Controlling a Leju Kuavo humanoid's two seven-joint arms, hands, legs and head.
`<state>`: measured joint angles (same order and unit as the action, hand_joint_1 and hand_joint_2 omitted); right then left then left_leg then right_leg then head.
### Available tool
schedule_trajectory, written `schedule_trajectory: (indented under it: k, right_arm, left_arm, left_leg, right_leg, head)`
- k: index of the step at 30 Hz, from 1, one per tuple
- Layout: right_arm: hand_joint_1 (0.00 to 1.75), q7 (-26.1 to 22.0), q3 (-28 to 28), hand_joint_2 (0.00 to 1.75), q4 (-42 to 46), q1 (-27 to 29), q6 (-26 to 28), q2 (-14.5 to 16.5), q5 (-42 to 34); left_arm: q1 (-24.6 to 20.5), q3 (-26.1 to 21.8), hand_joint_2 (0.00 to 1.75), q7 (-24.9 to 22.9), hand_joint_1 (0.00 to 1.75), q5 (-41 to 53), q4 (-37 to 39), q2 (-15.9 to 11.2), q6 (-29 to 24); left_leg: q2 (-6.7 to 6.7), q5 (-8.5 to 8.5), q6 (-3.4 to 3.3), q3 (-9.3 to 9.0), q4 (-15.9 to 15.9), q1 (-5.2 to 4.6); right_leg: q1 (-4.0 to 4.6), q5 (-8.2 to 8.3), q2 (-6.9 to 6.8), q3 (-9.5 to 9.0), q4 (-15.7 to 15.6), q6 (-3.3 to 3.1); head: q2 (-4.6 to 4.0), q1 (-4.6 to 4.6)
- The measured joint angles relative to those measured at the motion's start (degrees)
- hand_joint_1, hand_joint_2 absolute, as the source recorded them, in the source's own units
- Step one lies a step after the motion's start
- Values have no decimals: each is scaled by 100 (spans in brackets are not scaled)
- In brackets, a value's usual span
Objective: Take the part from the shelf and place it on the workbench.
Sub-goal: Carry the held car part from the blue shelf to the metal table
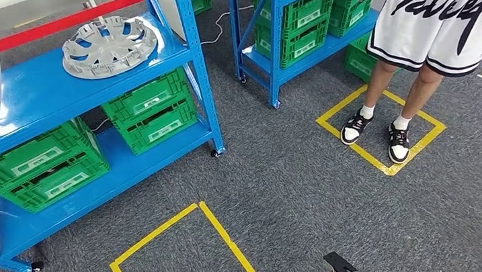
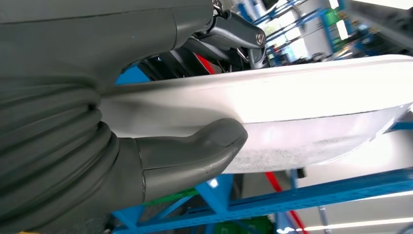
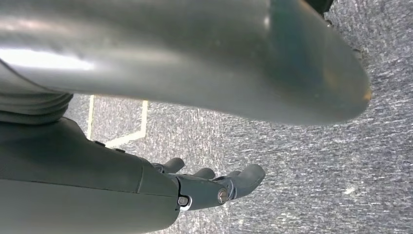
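On two blue shelves [image 1: 51,88], one hubcap [image 1: 109,45], eight green crates [image 1: 151,111].

Left hand [image 2: 160,122]: grey ribbed cover, thick grey thumb, dark fingers [image 2: 234,31]. Right hand [image 3: 204,187]: grey shell, silver screws, dark fingers [image 3: 246,178].

Black script lettering on the person's white shorts [image 1: 445,16] is not legible

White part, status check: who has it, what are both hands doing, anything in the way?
Left hand grips white part, thumb pressed on its face. Right hand holds nothing, fingers loosely curled over grey carpet. Person stands in yellow square beside right-hand shelf.
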<state>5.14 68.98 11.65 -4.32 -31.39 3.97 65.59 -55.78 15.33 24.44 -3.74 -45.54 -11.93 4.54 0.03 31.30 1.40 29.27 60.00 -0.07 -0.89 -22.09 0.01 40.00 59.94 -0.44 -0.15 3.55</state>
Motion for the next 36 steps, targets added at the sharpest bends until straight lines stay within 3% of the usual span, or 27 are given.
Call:
schedule_trajectory:
  k: [2, 3, 4, 5, 7, 8, 9, 10, 12, 14, 15, 16, 18, 20, 22, 23, 24, 26, 28, 30, 31, 33, 34, 36]
  right_arm:
    - [0, 0, 0, 0, 0, 11, 0, 0, -2]
    - [0, 1, 0, 0, 0, 20, -2, 0, -1]
    - [0, 1, 0, 0, -1, 31, -10, 1, -1]
    - [0, 1, 0, 0, -1, 37, -20, 1, 0]
    - [0, 0, 0, 0, -2, 36, -37, -4, -1]
    - [0, 0, 0, 0, -2, 34, -39, -7, -2]
    - [0, 0, 0, 0, -2, 32, -39, -11, -2]
    - [0, 0, 0, 0, -2, 31, -39, -13, -2]
    - [0, 0, 0, 0, -2, 24, -39, -17, -1]
    - [0, -2, 0, 0, -2, 12, -39, -22, 6]
    - [0, -3, 0, 0, -2, 9, -39, -25, 12]
    - [0, -3, 0, 0, -2, 10, -39, -27, 20]
    - [0, 0, 0, 0, -3, 17, -39, -27, 32]
    - [0, 3, -1, 0, -4, 14, -39, -26, 38]
    - [0, 6, -1, 0, -4, 11, -38, -26, 39]
    - [0, 8, -1, 0, -4, 12, -38, -26, 39]
    - [0, 9, 0, 0, -4, 11, -37, -26, 39]
    - [0, 9, 0, 0, -4, 10, -38, -26, 39]
    - [0, 9, 0, 0, -4, 10, -38, -26, 39]
    - [0, 6, 0, 0, -4, 8, -38, -26, 37]
    - [0, 6, 0, 0, -4, 7, -38, -26, 35]
    - [0, 8, -1, 0, -5, 17, -39, -25, 37]
    - [0, 11, -1, 0, -6, 25, -42, -24, 38]
    - [0, 8, -2, 0, -8, 30, -48, -21, 39]
  left_arm:
    - [-29, 12, 175, 1, 175, -8, 4, 9, -1]
    - [-34, 17, 175, -2, 175, -9, 12, 18, -1]
    - [-35, 22, 175, -5, 175, -9, 16, 30, -1]
    - [-36, 27, 175, -6, 175, -9, 20, 41, -1]
    - [-37, 31, 175, -7, 175, -9, 27, 54, -1]
    - [-34, 33, 175, -7, 175, -10, 34, 56, -1]
    - [-30, 35, 175, -7, 175, -9, 42, 58, -1]
    - [-26, 37, 175, -7, 175, -9, 48, 60, -1]
    - [-20, 38, 175, -6, 175, -9, 55, 55, -1]
    - [-20, 39, 175, -2, 175, -10, 49, 31, -1]
    - [-22, 39, 175, 2, 175, -13, 48, 14, -4]
    - [-22, 42, 175, 5, 175, -20, 48, -1, -10]
    - [-18, 52, 175, 12, 175, -49, 57, -29, -29]
    - [-12, 66, 175, 15, 175, -88, 65, -75, -54]
    - [-7, 78, 175, 17, 175, -124, 71, -116, -77]
    - [0, 89, 175, 19, 175, -137, 77, -128, -84]
    - [11, 102, 175, 19, 175, -145, 84, -134, -86]
    - [31, 128, 175, 20, 175, -153, 94, -144, -88]
    - [32, 141, 175, 24, 175, -156, 82, -151, -90]
    - [20, 148, 175, 34, 175, -157, 50, -158, -91]
    - [14, 152, 175, 35, 175, -158, 41, -161, -92]
    - [18, 158, 175, 34, 175, -159, 46, -162, -93]
    - [24, 160, 175, 32, 175, -160, 52, -161, -93]
    - [30, 163, 175, 39, 175, -166, 56, -161, -93]
  left_leg:
    - [-1, -34, -87, 0, -155, -34]
    - [10, -106, -141, 38, -185, -33]
    - [23, -186, -195, 85, -205, -30]
    - [35, -271, -242, 150, -221, -20]
    - [42, -425, -293, 322, -221, -24]
    - [41, -499, -298, 420, -213, -28]
    - [40, -567, -298, 519, -201, -31]
    - [37, -634, -289, 622, -182, -32]
    - [31, -753, -254, 823, -121, -29]
    - [31, -845, -196, 975, -51, -41]
    - [36, -889, -163, 1012, -33, -46]
    - [40, -939, -130, 1032, -36, -49]
    - [38, -991, -57, 1070, -51, -36]
    - [26, -706, 23, 1180, 155, -17]
    - [19, -151, 88, 1335, 755, 6]
    - [18, 44, 110, 1392, 1106, 17]
    - [18, 116, 124, 1397, 1372, 27]
    - [18, -73, 126, 1176, 1412, 44]
    - [15, -251, 93, 624, 786, 48]
    - [4, -154, 36, 131, 68, 18]
    - [-1, -95, 1, 31, -127, -6]
    - [8, -169, -85, 69, -243, -21]
    - [16, -233, -135, 112, -267, -14]
    - [35, -355, -228, 227, -296, 9]
  right_leg:
    - [-19, 130, 4, 16, -72, 84]
    - [-28, 112, 7, 40, -71, 117]
    - [-29, -16, 10, 87, 3, 141]
    - [-28, -265, 12, 162, 199, 156]
    - [-22, -871, 12, 330, 885, 168]
    - [-19, -1042, 12, 382, 1244, 174]
    - [-15, -1062, 13, 378, 1492, 177]
    - [-12, -962, 12, 297, 1580, 176]
    - [-11, -702, 12, -155, 1180, 158]
    - [8, -786, 16, -739, 405, 118]
    - [21, -885, 21, -906, 135, 95]
    - [35, -945, 24, -970, -9, 65]
    - [28, -861, 15, -901, -51, -11]
    - [9, -729, 0, -793, -67, -98]
    - [4, -607, -4, -661, -66, -136]
    - [5, -546, -6, -590, -64, -136]
    - [4, -484, -9, -514, -62, -131]
    - [4, -359, -15, -358, -58, -112]
    - [6, -247, -16, -228, -56, -75]
    - [9, -134, -16, -151, -68, -16]
    - [4, -69, -16, -127, -92, 21]
    - [-6, 36, -13, -86, -150, 99]
    - [-8, -18, -10, -50, -126, 130]
    - [-11, -437, -6, 103, 258, 163]
  head:
    - [0, 2]
    - [0, -8]
    - [0, -12]
    - [0, -16]
    - [0, -5]
    - [0, -2]
    - [0, -2]
    - [0, -1]
    - [0, 2]
    - [0, 18]
    - [0, 25]
    - [0, 31]
    - [0, 29]
    - [0, 19]
    - [0, 9]
    - [0, 8]
    - [0, 9]
    - [0, 10]
    - [0, 11]
    - [0, 21]
    - [0, 26]
    - [0, 29]
    - [0, 31]
    - [0, 48]
